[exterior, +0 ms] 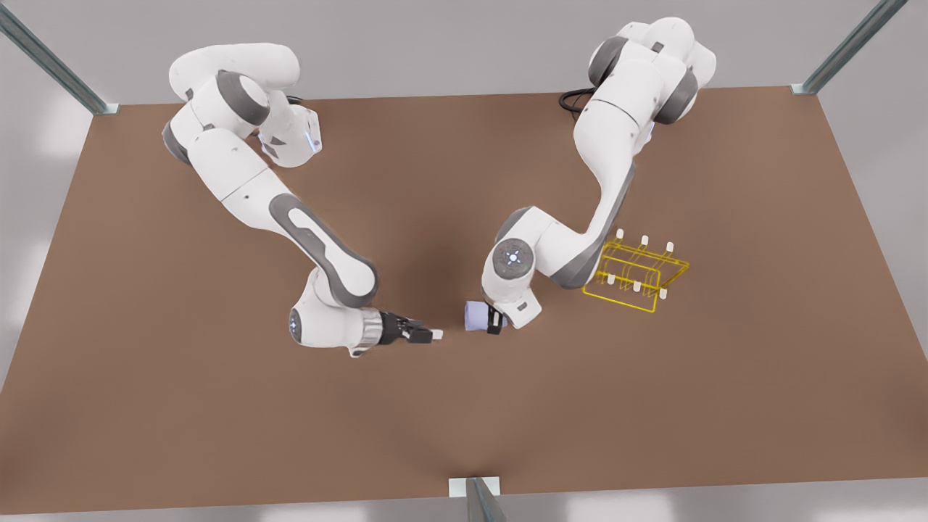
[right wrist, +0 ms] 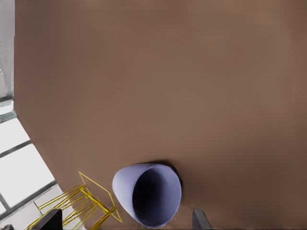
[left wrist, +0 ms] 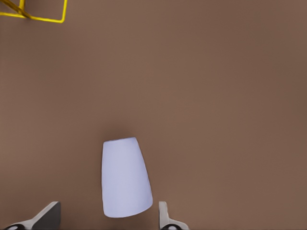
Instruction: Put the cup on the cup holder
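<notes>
Fingers [left wrist: 164,214] of the left gripper [left wrist: 109,207] stand spread wide to either side of the cup [exterior: 475,317], one fingertip just beside its wall and the other a little apart from it, so nothing is gripped yet. The lavender-blue tumbler appears to lie on its side on the brown table [exterior: 217,406], with its mouth turned to the front view's left. That arm reaches in from the front view's right.

The right gripper [exterior: 433,335] lies low and nearly level, near the cup on the front view's left and aimed straight into the open mouth. Its fingers are also wide open and empty. It looks like a waiting or steadying pose rather than a grasp.

The yellow wire cup holder [exterior: 638,270] stands apart from the cup, beyond the left arm's elbow, with its white-tipped pegs upright. Straddling the cup suits a pinch across its smooth wall. The taper could let it slip, so the squeeze likely needs to be square.
</notes>
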`<act>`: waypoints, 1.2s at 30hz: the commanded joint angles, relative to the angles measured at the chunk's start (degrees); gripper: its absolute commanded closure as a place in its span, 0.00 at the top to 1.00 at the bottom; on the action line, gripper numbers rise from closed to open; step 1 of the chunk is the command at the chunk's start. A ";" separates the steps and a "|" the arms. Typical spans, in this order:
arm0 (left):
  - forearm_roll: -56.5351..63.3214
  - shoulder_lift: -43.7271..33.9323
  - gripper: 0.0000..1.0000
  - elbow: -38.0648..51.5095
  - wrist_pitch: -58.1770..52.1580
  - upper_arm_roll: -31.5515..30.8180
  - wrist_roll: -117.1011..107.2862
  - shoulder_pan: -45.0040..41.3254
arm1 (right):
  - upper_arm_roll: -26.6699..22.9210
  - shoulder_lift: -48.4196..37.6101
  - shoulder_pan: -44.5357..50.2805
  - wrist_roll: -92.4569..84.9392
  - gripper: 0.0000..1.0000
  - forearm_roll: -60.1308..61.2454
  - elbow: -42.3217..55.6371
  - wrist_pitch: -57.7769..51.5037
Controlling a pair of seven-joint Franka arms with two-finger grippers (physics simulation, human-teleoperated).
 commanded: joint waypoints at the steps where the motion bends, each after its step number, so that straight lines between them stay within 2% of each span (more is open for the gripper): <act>1: 2.42 1.06 1.00 0.18 0.96 0.60 -22.37 -0.03 | 6.04 -4.33 -11.29 -2.76 1.00 -11.39 -6.57 -0.94; 2: 2.86 1.94 1.00 0.18 1.58 1.57 -22.63 -0.38 | 6.05 -9.78 -15.86 -3.11 1.00 -12.45 -10.79 -4.62; 4: 4.97 3.52 1.00 0.18 1.84 1.48 -22.46 -1.70 | 4.91 -19.62 -24.47 -8.03 1.00 -23.34 -12.20 -22.29; 5: 5.06 4.13 1.00 0.18 2.98 1.48 -22.37 -1.79 | 2.89 -25.51 -25.36 -8.21 1.00 -27.74 -12.11 -26.24; 7: 5.14 5.80 1.00 0.18 3.60 1.48 -21.23 -3.02 | -3.27 -36.50 -24.48 -20.68 1.00 -38.54 -11.41 -37.67; 9: 6.81 7.47 1.00 -0.17 5.09 1.48 -20.70 -4.16 | -4.59 -40.19 -25.80 -18.41 1.00 -48.93 -7.63 -38.56; 12: 7.61 8.79 1.00 -0.35 5.97 1.48 -20.53 -5.66 | -4.41 -42.83 -28.17 -18.05 1.00 -48.49 -3.94 -42.95; 13: 7.78 9.06 1.00 -0.26 6.23 1.48 -20.44 -5.57 | -12.27 -45.01 -20.75 -18.32 1.00 -48.31 -4.64 -43.91; 14: 9.36 9.49 1.00 -0.43 6.32 1.48 -20.53 -5.48 | -25.91 -48.27 -8.34 -19.02 1.00 -44.55 -4.82 -45.49; 15: 9.36 9.58 1.00 -0.08 6.33 1.48 -20.44 -5.22 | -26.56 -49.51 -8.31 -18.93 1.00 -42.60 -4.55 -45.59; 16: 9.28 9.50 1.00 0.18 6.41 1.39 -20.53 -5.13 | -27.00 -48.54 -5.49 -18.23 1.00 -42.69 -3.15 -46.99; 19: 9.28 9.76 1.00 0.01 6.76 1.48 -20.53 -5.13 | -26.56 -45.47 -5.50 -18.23 1.00 -41.90 2.65 -50.95; 23: 10.86 9.76 1.00 -0.61 7.99 1.48 -18.51 -5.48 | -24.80 -45.56 -5.94 -17.79 1.00 -41.90 1.86 -48.22; 28: 10.86 10.28 1.00 -1.49 8.17 1.48 -15.87 -6.01 | -24.19 -45.82 -5.76 -16.56 1.00 -41.90 1.86 -51.12; 30: 9.72 10.55 1.00 -1.66 12.56 1.04 -14.90 -5.66 | -23.84 -45.82 -5.76 -16.56 1.00 -41.90 2.22 -50.69; 36: 9.01 12.75 1.00 -1.58 14.23 1.04 -13.23 -6.01 | -22.17 -47.23 -5.76 -16.47 1.00 -39.87 1.16 -52.09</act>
